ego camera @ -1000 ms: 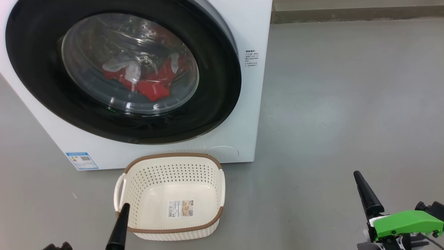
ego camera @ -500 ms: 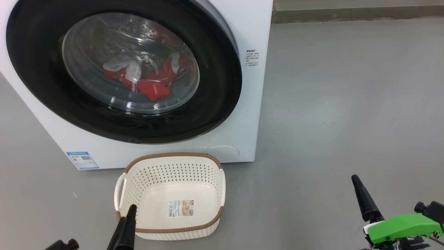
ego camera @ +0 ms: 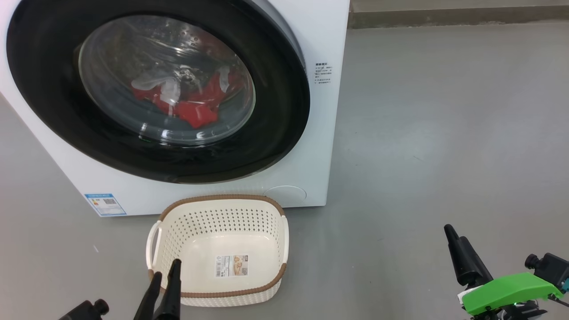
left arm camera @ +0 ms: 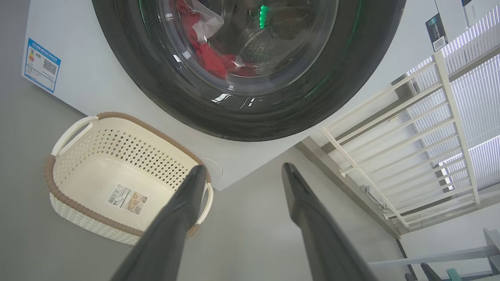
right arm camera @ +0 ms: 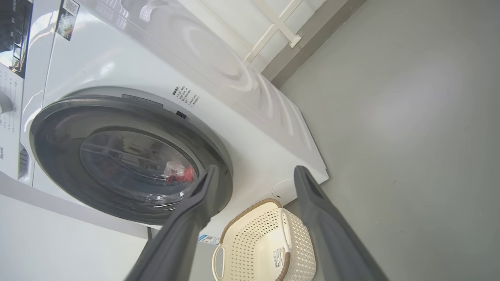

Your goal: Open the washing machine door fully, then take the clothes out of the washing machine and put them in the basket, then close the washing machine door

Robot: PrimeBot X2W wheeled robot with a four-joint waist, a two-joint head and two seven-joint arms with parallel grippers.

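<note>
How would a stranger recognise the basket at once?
Find the big white front-loading washing machine with its round black-rimmed door. On the grey floor before it sits a small cream plastic basket. Its perforated sides and brown woven-look rim set it apart.

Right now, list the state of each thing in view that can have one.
washing machine door, looks shut.
clothes, inside the washing machine, behind the door.
basket, upright and empty on the floor.
left end effector, open, holding nothing.
right end effector, open, holding nothing.
</note>
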